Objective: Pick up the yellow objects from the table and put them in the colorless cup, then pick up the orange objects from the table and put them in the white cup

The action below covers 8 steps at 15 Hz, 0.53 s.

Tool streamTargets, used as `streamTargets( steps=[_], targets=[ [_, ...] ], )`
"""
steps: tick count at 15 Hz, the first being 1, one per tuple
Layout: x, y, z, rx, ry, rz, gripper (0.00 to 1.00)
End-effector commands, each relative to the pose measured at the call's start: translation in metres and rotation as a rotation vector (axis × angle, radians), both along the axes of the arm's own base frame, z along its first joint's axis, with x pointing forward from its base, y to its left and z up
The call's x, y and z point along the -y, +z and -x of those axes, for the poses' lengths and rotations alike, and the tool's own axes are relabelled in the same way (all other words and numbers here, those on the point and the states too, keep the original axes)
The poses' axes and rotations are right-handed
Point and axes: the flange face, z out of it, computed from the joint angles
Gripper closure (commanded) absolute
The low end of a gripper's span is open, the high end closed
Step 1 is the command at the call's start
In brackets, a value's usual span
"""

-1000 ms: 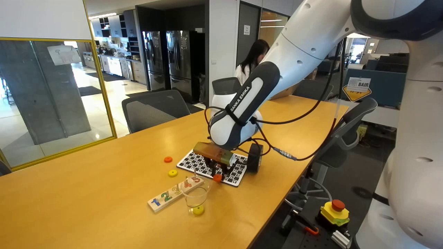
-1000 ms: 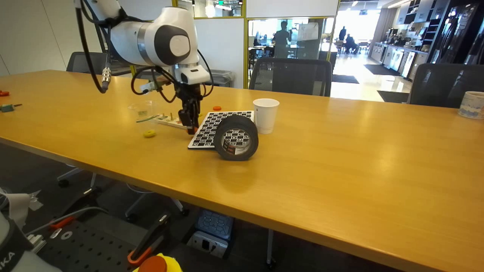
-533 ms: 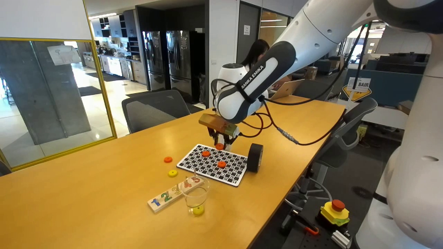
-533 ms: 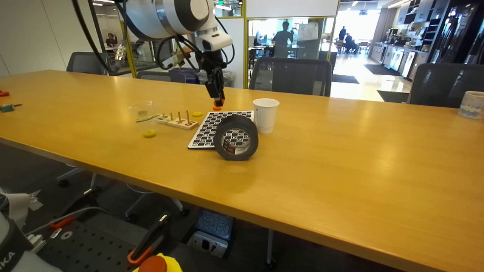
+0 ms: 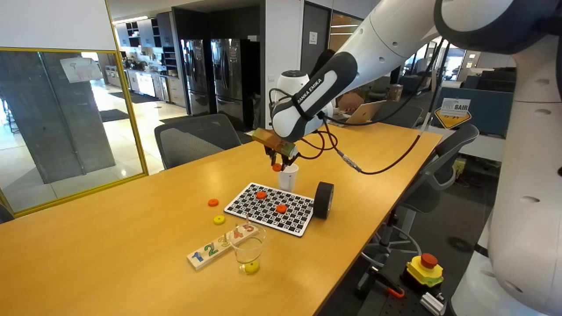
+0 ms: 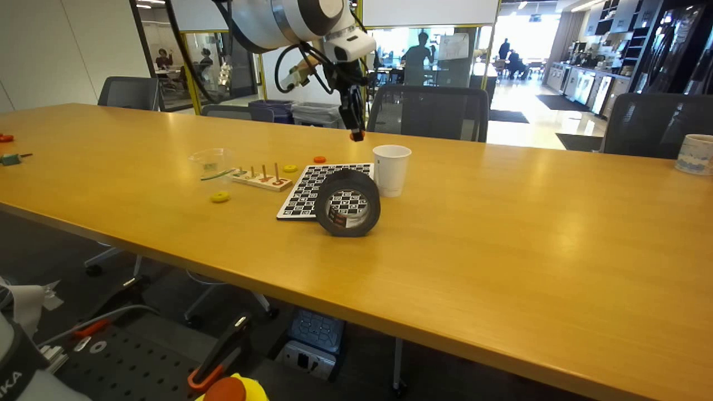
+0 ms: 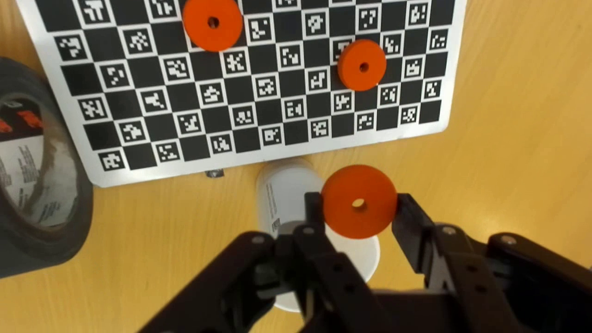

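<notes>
My gripper is shut on an orange disc, held by its edges above the table. In an exterior view the gripper is raised just beside the white cup. In the wrist view the fingers and disc partly hide the white cup. Two orange discs lie on the checkered board; another orange disc lies on the table. A yellow disc lies nearby. Another yellow disc shows at the base of the colorless cup, seemingly inside.
The checkered board lies beside the white cup. A black tape roll stands on edge at the board's side. A numbered peg plank lies by the colorless cup. A patterned mug stands at the table's far end.
My gripper has risen from low over the checkered board and moved across it to the white cup, carrying the orange disc. The two discs on the board have come into view.
</notes>
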Motion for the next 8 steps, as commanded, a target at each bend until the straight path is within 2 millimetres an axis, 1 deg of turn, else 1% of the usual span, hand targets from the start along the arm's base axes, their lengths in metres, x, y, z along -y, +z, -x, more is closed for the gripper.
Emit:
streamTargets(
  steps=[1,5,8],
  targets=[
    [0.023,0.002,-0.018,0.003,-0.033,0.033,0.76],
    [0.044,-0.001,-0.022,-0.001,-0.068,0.043,0.76],
    [0.052,-0.003,-0.023,-0.003,-0.082,0.049,0.76]
  ],
)
